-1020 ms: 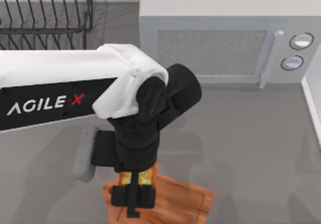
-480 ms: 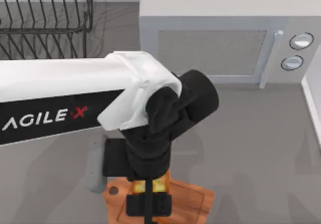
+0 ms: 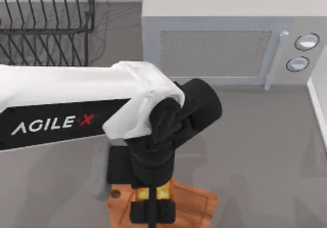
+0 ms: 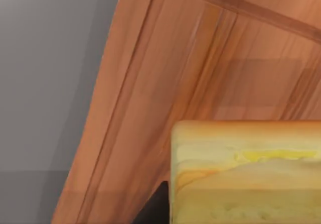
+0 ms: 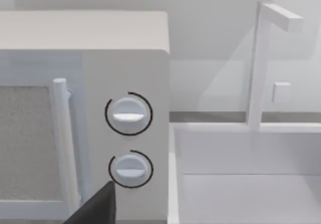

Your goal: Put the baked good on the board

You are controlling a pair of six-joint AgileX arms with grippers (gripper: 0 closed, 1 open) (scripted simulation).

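The left claw (image 3: 152,207) points straight down over the board (image 3: 196,205), its black fingers clamped on the baked good (image 3: 153,191), whose yellow top peeks out between them. In the left wrist view the baked good (image 4: 246,171), golden with paler layers, sits right under the claw with the board's (image 4: 165,98) grooved reddish wood beneath it; whether it touches the wood I cannot tell. The board's handle hole lies just beside the claw on the grey surface (image 3: 265,136). Farther back stand a microwave (image 3: 219,39) and a wire rack (image 3: 46,18). The right wrist view faces the microwave's two dials (image 5: 129,114).
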